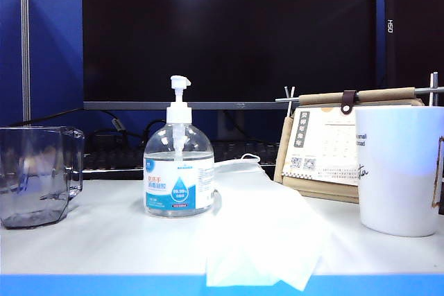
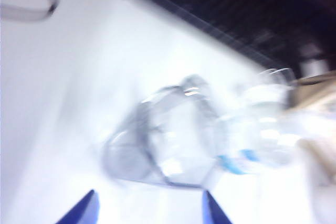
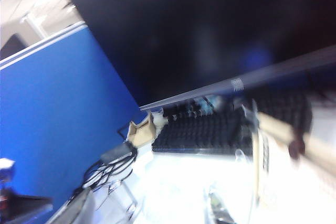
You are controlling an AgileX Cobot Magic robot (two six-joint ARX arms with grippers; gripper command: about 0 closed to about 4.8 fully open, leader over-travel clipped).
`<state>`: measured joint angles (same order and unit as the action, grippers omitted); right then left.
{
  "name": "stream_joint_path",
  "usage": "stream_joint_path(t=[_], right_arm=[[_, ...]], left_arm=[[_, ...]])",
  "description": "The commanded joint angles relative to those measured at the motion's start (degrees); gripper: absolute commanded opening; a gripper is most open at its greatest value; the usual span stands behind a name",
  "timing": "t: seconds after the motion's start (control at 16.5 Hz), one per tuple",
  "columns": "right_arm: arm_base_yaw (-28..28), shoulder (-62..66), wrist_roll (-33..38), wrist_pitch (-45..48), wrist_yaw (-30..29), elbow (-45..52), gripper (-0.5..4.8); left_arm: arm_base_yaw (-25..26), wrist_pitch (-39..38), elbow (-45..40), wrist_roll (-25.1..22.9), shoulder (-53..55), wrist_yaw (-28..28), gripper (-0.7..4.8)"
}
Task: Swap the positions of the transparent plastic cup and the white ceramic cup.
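The transparent plastic cup (image 1: 38, 175) stands at the table's (image 1: 104, 240) left edge, the white ceramic cup (image 1: 400, 169) far right, pump bottle (image 1: 178, 164) and tissue (image 1: 260, 230) between them. Left gripper (image 2: 147, 211) hangs over the plastic cup, blue fingertips (image 2: 81, 211) spread apart. Right gripper's jaws: can't tell.

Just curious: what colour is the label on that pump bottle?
Blue and white, on the pump bottle; clearest in the exterior view.

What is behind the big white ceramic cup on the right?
Behind the white ceramic cup stands a brown-framed desk calendar, with a black monitor farther back. The cup covers the calendar's right part.
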<state>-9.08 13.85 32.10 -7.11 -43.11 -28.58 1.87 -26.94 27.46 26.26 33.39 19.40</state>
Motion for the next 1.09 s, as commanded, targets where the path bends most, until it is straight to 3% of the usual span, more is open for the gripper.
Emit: stream_joint_path(t=[0.06,0.3,0.61,1.09], right_arm=[[-0.1,4.0,-6.6,-0.2,-0.3,-8.1,2.67],[-0.1,4.9,-8.4,-2.0,0.4,-10.6,2.67],[-0.1,4.9,-9.8,-4.6,1.0,-10.7,2.66],[0.0,4.7,-9.8,-3.2,1.0,-10.9,2.66]], left_arm=[[0.0,1.4,2.3,-1.4,10.0,-0.2,2.63],[-1.6,5.9,2.8,-0.4,16.6,4.7,2.83],[-9.3,7.7,3.5,-0.1,17.4,-4.2,2.88],[-9.3,11.0,6.0,-0.9,29.9,-3.7,2.65]])
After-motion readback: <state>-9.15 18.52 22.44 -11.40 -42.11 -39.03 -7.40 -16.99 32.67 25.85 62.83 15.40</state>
